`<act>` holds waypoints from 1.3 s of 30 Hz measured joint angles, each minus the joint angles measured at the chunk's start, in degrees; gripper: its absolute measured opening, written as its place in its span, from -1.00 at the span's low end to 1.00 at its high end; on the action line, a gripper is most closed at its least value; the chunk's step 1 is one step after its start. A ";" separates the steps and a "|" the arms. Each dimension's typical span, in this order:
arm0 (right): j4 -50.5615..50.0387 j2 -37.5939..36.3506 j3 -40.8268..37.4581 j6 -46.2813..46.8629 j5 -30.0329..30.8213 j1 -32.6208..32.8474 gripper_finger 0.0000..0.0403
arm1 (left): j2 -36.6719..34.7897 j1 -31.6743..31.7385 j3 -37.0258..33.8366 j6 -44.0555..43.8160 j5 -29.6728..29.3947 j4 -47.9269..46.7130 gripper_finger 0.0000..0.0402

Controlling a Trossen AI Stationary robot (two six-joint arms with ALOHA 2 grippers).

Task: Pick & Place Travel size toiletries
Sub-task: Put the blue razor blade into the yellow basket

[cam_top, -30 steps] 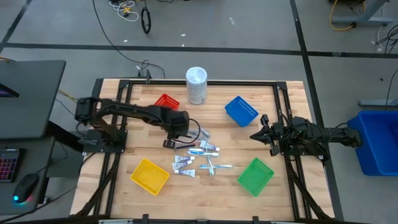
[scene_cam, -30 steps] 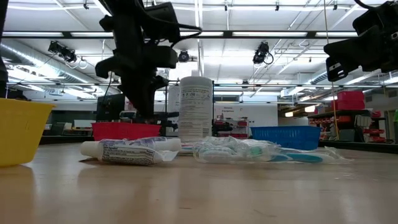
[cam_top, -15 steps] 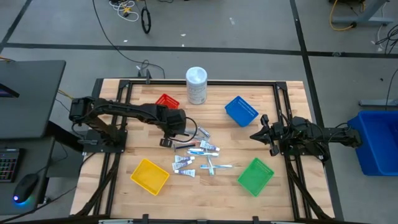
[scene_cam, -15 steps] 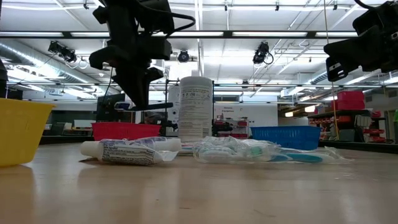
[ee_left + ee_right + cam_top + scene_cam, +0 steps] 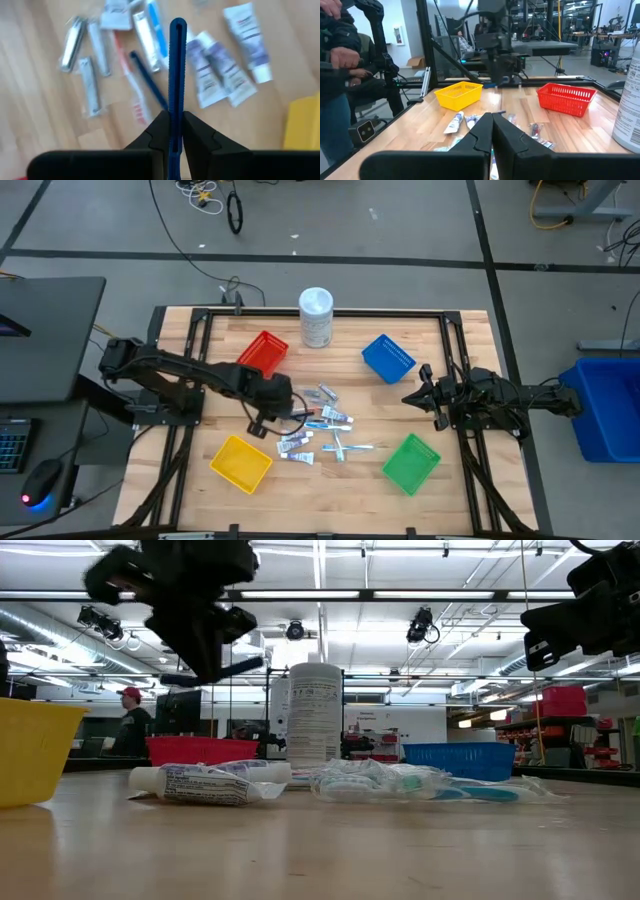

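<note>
The travel size toiletries [image 5: 320, 430] lie in a loose heap at the table's middle: small white tubes [image 5: 220, 65], slim sticks and clear packets [image 5: 380, 780]. My left gripper [image 5: 260, 422] hangs above the table just left of the heap, between it and the yellow basket [image 5: 240, 462]. It is shut on a slim dark-blue stick [image 5: 176, 75]. My right gripper [image 5: 408, 397] waits shut at the table's right side, clear of everything. My left gripper pinches the dark-blue stick near its middle [image 5: 175, 131] between its two fingers. The fingers come steeply from above. The stick's two ends jut out sideways past the fingers, nearly level, lifted well clear of the table and the heap.
A red basket [image 5: 264, 352] stands at the far left, a blue basket [image 5: 388, 358] at the far right and a green basket [image 5: 411, 462] at the near right. A tall white container [image 5: 316, 317] stands at the far edge. People show beyond the table.
My left gripper has risen from the heap's far-left side and swung toward the table's near-left, toward the yellow basket. It has stayed shut on the blue stick, which has gone up with it, clear of the table.
</note>
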 joint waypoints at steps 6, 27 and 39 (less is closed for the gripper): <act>-0.02 0.02 0.00 0.01 -0.01 0.00 -0.93 | -1.73 -3.96 -0.12 -0.27 -0.06 -0.48 -0.80; -0.09 0.09 0.00 -0.01 -0.01 0.00 -0.93 | -9.24 -12.10 2.06 1.09 -0.02 -7.68 -0.81; -0.11 0.15 0.00 -0.01 -0.02 0.00 -0.94 | -10.67 -18.88 2.11 -4.28 3.08 -9.16 -0.82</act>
